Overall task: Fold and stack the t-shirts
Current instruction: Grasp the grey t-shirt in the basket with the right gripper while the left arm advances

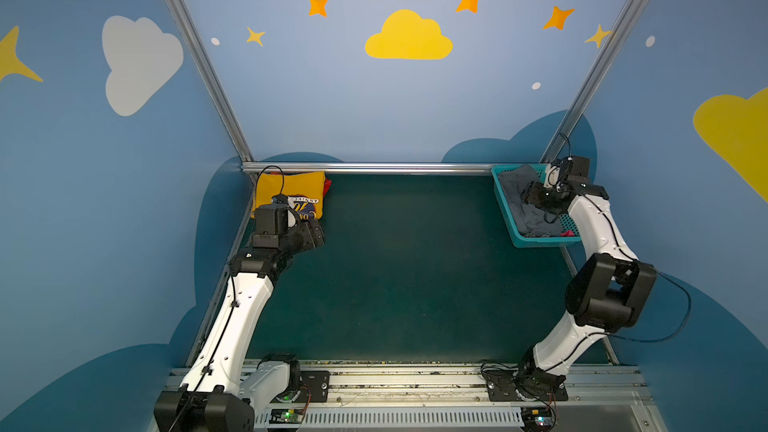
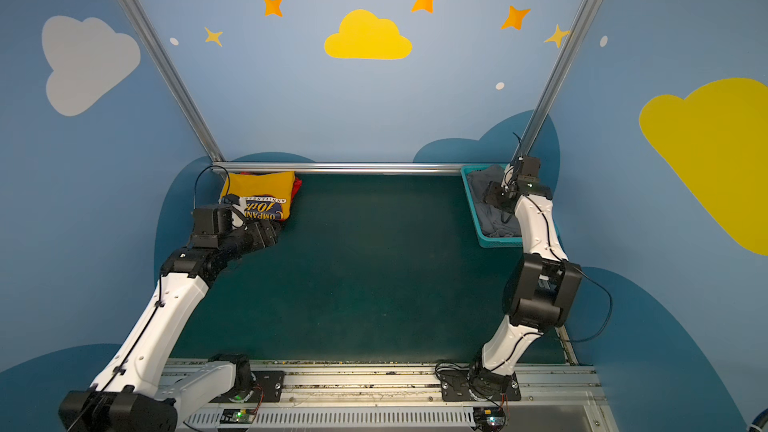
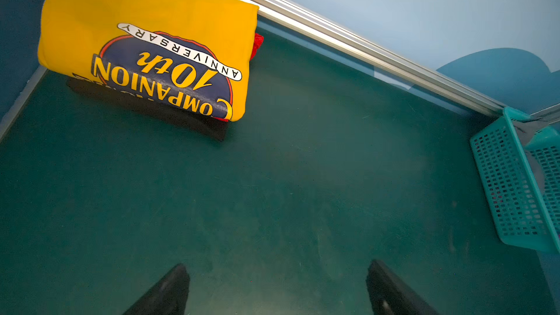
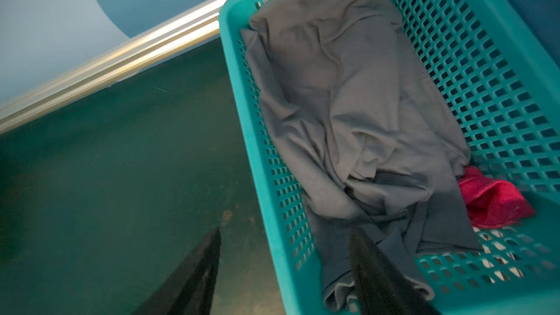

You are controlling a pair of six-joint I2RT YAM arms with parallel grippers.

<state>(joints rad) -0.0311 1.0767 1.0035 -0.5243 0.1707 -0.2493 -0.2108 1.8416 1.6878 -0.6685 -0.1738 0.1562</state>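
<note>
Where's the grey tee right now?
The grey tee lies crumpled in the teal basket at the table's far right corner in both top views, with a bit of pink cloth beside it in the basket.

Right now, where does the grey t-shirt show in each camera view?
Top view: grey t-shirt at the far right corner, inside the teal basket.
Top view: same spot, in the basket.
Left wrist: partly visible in the basket at the right edge.
Right wrist: crumpled in the basket.
Shared landmark: the teal basket.
</note>
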